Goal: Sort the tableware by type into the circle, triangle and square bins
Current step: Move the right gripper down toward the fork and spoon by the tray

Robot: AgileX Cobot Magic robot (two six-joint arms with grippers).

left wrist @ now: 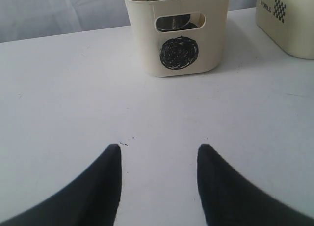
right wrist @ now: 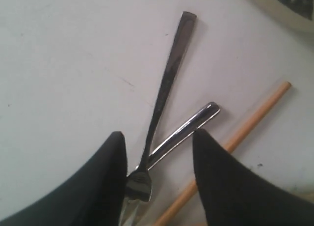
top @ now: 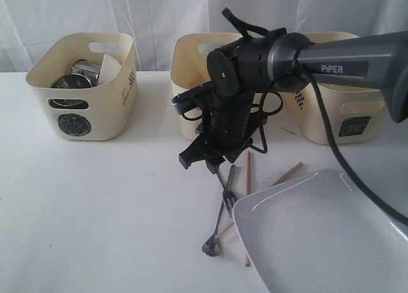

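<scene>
My right gripper (top: 220,164) hangs open just above a pile of cutlery in front of the middle bin (top: 190,56). In the right wrist view its fingers (right wrist: 159,133) straddle a steel fork (right wrist: 167,78), a second steel handle (right wrist: 189,127) and a wooden chopstick (right wrist: 248,130), all lying on the table. A spoon (top: 213,245) and chopsticks (top: 248,172) lie beside the large white plate (top: 319,235). The circle bin (top: 83,83) holds steel mugs and a white bowl. My left gripper (left wrist: 159,147) is open and empty over bare table, facing the circle bin (left wrist: 176,34). The square bin (top: 344,95) stands at the right.
The right arm's dark body covers most of the middle bin's front, so its mark is hidden. A corner of a bin (right wrist: 289,5) shows in the right wrist view. Another cream bin (left wrist: 289,24) stands beside the circle bin. White curtain hangs behind the table.
</scene>
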